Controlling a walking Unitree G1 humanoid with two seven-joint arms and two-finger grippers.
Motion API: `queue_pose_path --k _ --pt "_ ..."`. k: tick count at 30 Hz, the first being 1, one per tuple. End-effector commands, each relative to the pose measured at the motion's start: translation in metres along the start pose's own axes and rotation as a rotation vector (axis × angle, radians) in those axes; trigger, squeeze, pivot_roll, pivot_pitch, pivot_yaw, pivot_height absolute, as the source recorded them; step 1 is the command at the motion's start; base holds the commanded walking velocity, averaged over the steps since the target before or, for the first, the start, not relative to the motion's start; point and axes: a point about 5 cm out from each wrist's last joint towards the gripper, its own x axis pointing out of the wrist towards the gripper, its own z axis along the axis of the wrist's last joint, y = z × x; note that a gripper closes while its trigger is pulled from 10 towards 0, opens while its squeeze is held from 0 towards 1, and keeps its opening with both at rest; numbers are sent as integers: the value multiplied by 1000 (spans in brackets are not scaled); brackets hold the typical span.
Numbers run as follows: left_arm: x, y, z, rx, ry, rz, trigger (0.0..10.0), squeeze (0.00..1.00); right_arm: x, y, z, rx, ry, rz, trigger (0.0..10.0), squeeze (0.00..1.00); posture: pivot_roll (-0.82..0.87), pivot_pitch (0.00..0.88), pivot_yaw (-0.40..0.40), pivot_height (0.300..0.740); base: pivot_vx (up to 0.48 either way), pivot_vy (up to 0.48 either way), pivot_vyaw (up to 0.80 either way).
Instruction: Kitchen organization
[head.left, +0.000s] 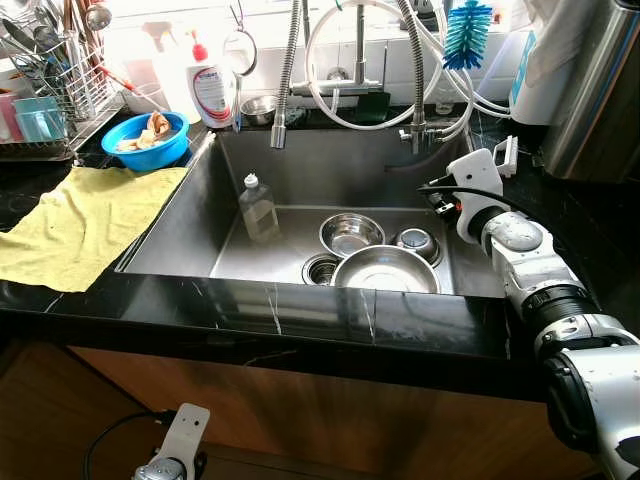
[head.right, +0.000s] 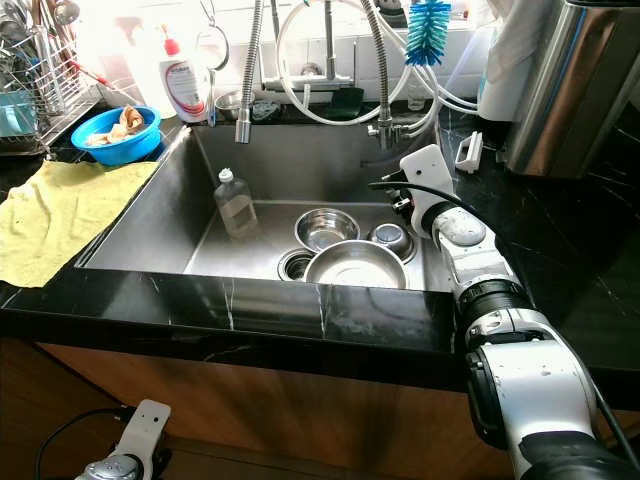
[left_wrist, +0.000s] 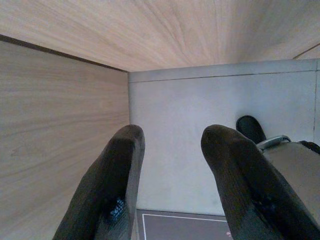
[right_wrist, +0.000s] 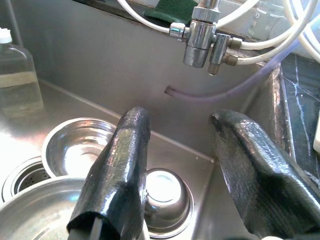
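Little looked done: three round steel bowls (head.left: 386, 268) lay in the deep steel sink (head.left: 180, 235) with the right gripper (right_wrist: 180, 165), jaws open and empty, hovering at their 3 o'clock

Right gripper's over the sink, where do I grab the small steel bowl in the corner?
Take the small steel bowl by its base, coming from above. It sits upside down near the sink's right wall, so pinch the raised base. The right gripper hovers open above it.

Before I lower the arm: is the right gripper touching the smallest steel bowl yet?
Apart. In the right wrist view the right gripper hangs open above the small steel bowl, with sink floor showing around the fingers.
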Motion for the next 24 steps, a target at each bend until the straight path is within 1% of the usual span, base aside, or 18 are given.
queue_pose_path --k 1,2,3,7,8,10,11,12,14,15,16,18,19,20,21,24 --pt "-1 4 -7 2 21 14 10000 0 -2 -9 14 17 -99 -62 10000 0 -158 0 89 740 0 0 0" --pt "-1 4 -7 1 21 16 10000 0 -5 -17 23 26 -165 -109 10000 0 -158 0 89 740 0 0 0" --pt "-1 5 -8 0 22 18 10000 0 -12 -26 35 34 -254 -173 10000 0 -163 0 93 740 0 0 0" --pt "-2 5 -8 1 21 19 10000 0 -20 -32 41 38 -322 -216 10000 0 -166 0 98 740 0 0 0" --pt "-2 6 -8 2 20 20 10000 0 -27 -34 44 31 -367 -249 10000 0 -169 0 100 740 0 0 0" --pt "-2 6 -9 2 18 23 10000 0 -38 -33 48 27 -420 -285 10000 0 -173 0 102 740 0 0 0" --pt "-2 6 -9 2 18 23 10000 0 -38 -33 48 27 -420 -285 10000 0 -173 0 102 740 0 0 0" --pt "-2 6 -8 2 15 26 10000 0 -52 -30 50 22 -469 -317 10000 0 -175 0 104 740 0 0 0" --pt "-2 6 -8 1 11 28 10000 0 -63 -26 51 22 -502 -343 10000 0 -175 0 104 740 0 0 0" --pt "-2 6 -8 1 11 28 10000 0 -63 -26 51 22 -502 -343 10000 0 -175 0 104 740 0 0 0" --pt "-2 7 -7 1 6 30 10000 0 -75 -20 49 41 -518 -370 10000 0 -181 0 106 740 0 0 0" --pt "-2 7 -7 -2 1 31 10000 0 -85 -14 47 46 -516 -398 10000 0 -180 0 105 740 0 0 0" --pt "-2 7 -5 -7 -7 35 10000 0 -93 -7 45 34 -513 -410 10000 0 -175 0 105 740 0 0 0" --pt "-2 7 -5 -7 -7 35 10000 0 -93 -7 45 34 -513 -410 10000 0 -175 0 105 740 0 0 0" --pt "-1 8 -3 -12 -18 39 10000 0 -101 -1 44 29 -514 -416 10000 0 -179 0 106 740 0 0 0" --pt "-1 11 0 -15 -29 48 10000 0 -110 9 42 64 -504 -413 10000 0 -187 0 107 740 0 0 0"
